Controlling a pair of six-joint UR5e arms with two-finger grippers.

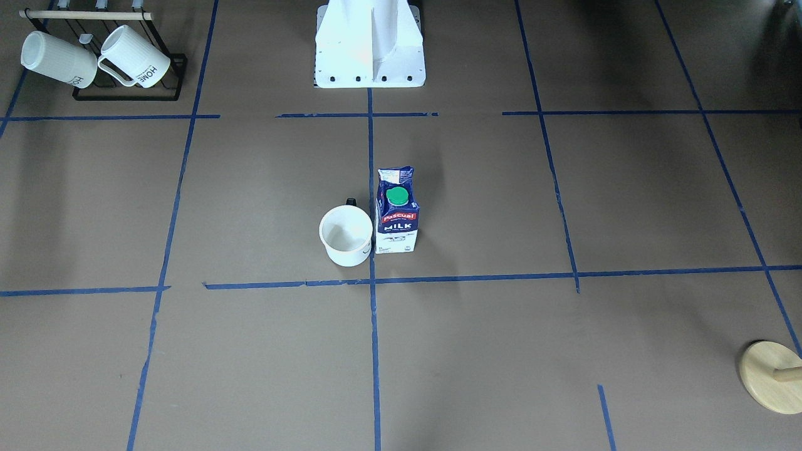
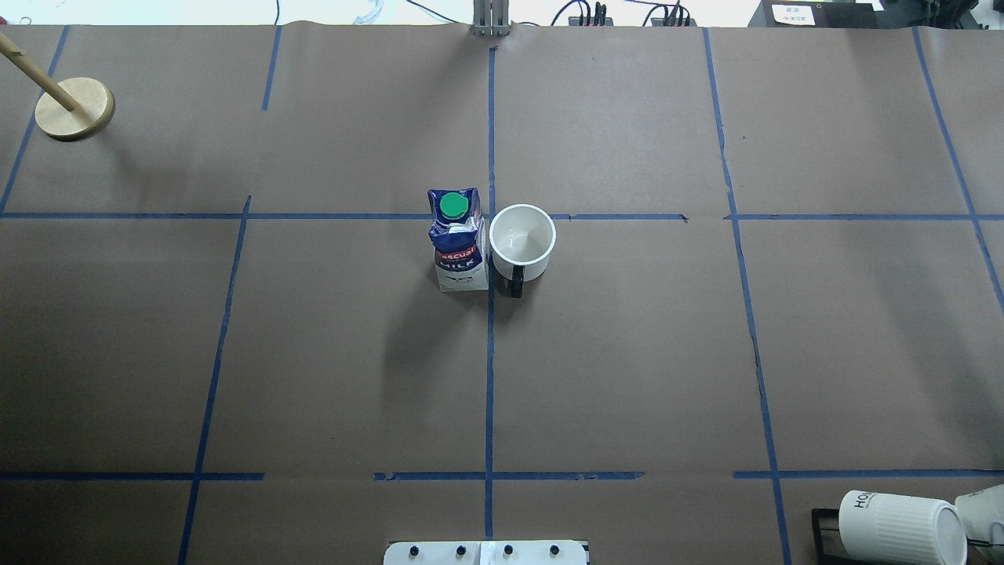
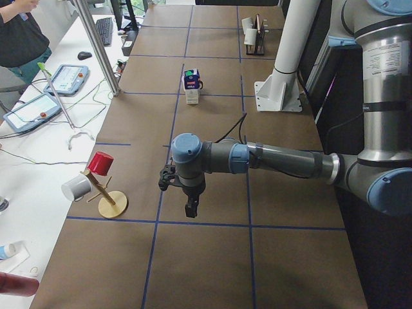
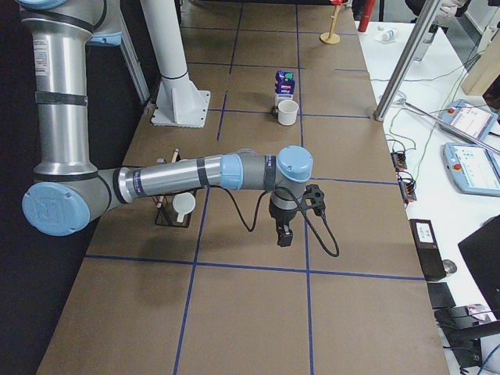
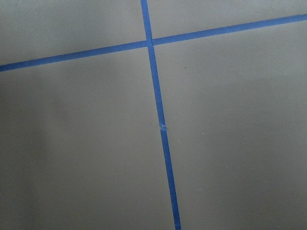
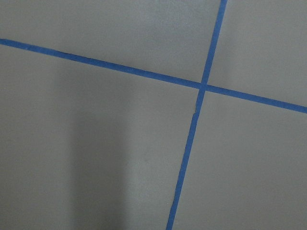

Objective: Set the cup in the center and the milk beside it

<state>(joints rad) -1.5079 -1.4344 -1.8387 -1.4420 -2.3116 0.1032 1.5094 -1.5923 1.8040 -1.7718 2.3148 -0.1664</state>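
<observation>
The white cup [image 1: 346, 236] stands upright beside the middle tape crossing, the center [image 1: 372, 282], with its dark handle toward the robot. The dark blue milk carton [image 1: 396, 213] with the green cap stands upright right next to it, on the robot's left side. Both also show in the overhead view, cup [image 2: 522, 239] and milk [image 2: 459, 243]. The left gripper [image 3: 191, 209] hangs over bare table far from them, seen only from the side; I cannot tell if it is open. The right gripper [image 4: 284, 237] is likewise far off and unclear. Both wrist views show only brown paper and blue tape.
A black rack with two ribbed "HOME" mugs [image 1: 94, 59] sits at the robot's right near corner. A wooden peg stand [image 2: 74, 108] stands at the far left corner, holding a red cup and a white cup [image 3: 96, 177]. The white robot base [image 1: 369, 50] is behind the centre. An operator stands at the left end.
</observation>
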